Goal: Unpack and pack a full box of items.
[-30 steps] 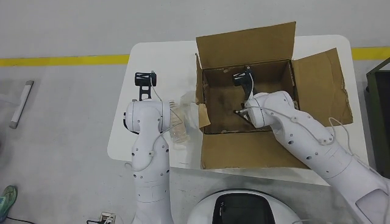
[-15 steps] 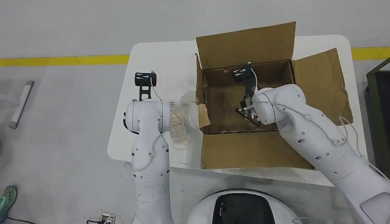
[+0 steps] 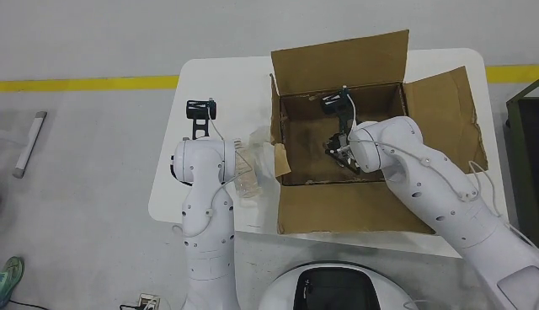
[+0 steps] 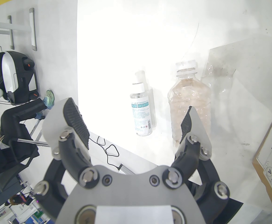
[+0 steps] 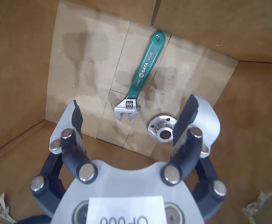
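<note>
Inside box [image 5: 21, 47], wrench [image 5: 145, 71] ahead of right gripper [image 5: 134, 109]

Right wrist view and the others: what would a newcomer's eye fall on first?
A green-handled wrench lies on the floor of the open cardboard box, a shiny metal flange beside its head. Outside the box, on the white table, a clear spray bottle and a crumpled plastic bottle lie side by side.
</note>
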You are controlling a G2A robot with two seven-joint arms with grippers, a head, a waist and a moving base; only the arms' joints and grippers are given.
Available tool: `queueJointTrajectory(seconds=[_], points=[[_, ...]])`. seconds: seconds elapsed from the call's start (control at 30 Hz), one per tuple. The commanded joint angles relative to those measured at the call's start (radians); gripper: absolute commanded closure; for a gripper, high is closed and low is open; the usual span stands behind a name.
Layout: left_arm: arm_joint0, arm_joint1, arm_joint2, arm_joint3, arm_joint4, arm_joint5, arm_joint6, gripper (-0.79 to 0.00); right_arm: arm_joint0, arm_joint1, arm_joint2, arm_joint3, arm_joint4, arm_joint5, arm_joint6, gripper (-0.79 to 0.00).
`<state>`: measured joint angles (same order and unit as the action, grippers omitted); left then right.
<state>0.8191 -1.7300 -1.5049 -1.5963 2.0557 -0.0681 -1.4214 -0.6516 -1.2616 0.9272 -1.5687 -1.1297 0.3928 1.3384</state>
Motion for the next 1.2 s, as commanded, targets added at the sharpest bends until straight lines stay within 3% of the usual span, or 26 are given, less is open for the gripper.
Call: queueJointTrajectory(seconds=[0.0,0.77,0.8,1.03,1.07,1.1,1.13,1.17], points=[[0.0,0.0,0.0,0.0,0.0,0.0,0.0,-0.785,0.0,0.0,0.0,0.0,0.0,0.0,0.0,-0.785],[0.0,0.0,0.0,0.0,0.0,0.0,0.0,-0.785,0.0,0.0,0.0,0.0,0.0,0.0,0.0,-0.785],[0.0,0.0,0.0,0.0,0.0,0.0,0.0,-0.785,0.0,0.0,0.0,0.0,0.0,0.0,0.0,0.0],[0.0,0.0,0.0,0.0,0.0,0.0,0.0,-0.785,0.0,0.0,0.0,0.0,0.0,0.0,0.0,0.0],[0.0,0.0,0.0,0.0,0.0,0.0,0.0,-0.56,0.0,0.0,0.0,0.0,0.0,0.0,0.0,-0.126],[0.0,0.0,0.0,0.0,0.0,0.0,0.0,-0.249,0.0,0.0,0.0,0.0,0.0,0.0,0.0,-0.108],[0.0,0.0,0.0,0.0,0.0,0.0,0.0,-0.323,0.0,0.0,0.0,0.0,0.0,0.0,0.0,-0.012],[0.0,0.0,0.0,0.0,0.0,0.0,0.0,-0.785,0.0,0.0,0.0,0.0,0.0,0.0,0.0,0.0]])
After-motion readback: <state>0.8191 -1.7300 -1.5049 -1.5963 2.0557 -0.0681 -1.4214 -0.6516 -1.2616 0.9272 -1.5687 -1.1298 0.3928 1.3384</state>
